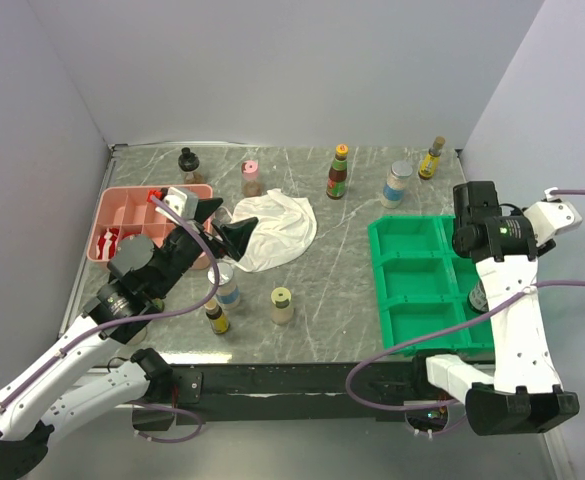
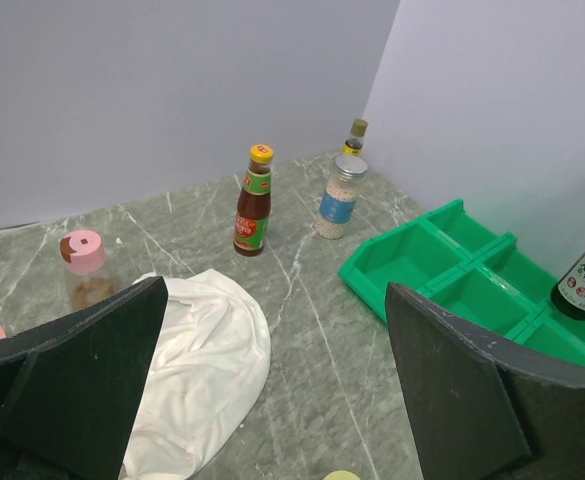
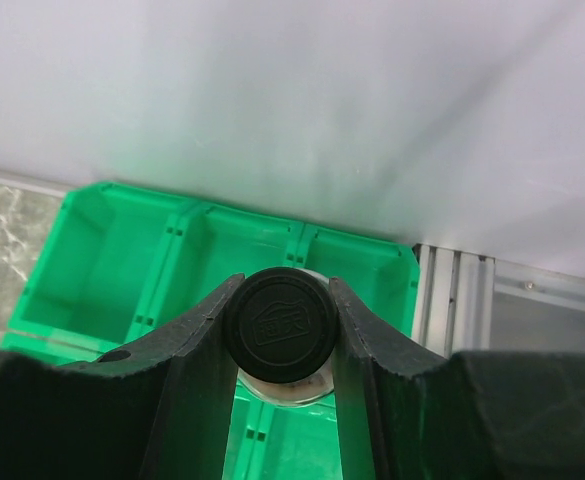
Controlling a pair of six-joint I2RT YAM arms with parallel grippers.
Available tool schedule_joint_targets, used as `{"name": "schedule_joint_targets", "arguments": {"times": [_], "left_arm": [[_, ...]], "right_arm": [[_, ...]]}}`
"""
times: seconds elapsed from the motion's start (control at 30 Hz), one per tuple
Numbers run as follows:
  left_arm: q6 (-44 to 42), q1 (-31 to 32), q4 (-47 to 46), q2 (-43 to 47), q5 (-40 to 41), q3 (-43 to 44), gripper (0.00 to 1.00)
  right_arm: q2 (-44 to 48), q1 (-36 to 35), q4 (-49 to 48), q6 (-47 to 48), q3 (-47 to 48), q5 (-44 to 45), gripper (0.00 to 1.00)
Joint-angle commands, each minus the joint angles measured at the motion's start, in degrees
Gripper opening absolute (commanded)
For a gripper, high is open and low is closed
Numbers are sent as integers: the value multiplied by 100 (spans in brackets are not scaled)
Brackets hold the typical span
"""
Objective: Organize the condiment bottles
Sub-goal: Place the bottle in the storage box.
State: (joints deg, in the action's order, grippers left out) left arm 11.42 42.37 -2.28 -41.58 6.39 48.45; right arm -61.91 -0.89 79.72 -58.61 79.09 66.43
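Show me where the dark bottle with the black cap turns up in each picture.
Top external: lower right, dark bottle mostly hidden under the right arm, over the green tray.
Left wrist: far right edge, white label showing.
Right wrist: centre, its black cap seen from above between the right fingers.
Shared landmark: the green tray, in all three views.

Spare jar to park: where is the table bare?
Bare marble lies between the white cloth and the green tray, down to the near edge beside the yellow-capped jar. Crowded near the pink tray, around the left gripper and two bottles.
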Motion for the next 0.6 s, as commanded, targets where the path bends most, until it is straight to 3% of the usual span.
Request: {"name": "schedule_joint_targets", "arguments": {"times": [0.0,0.57], "left_arm": [[-96,17,-132,10,90,-2,97],[-114,26,-141,19,134,-11,97]], "right_arm": [[346,53,8,-36,-235,528,0],[979,800,-931,14,-1387,686,0]]}}
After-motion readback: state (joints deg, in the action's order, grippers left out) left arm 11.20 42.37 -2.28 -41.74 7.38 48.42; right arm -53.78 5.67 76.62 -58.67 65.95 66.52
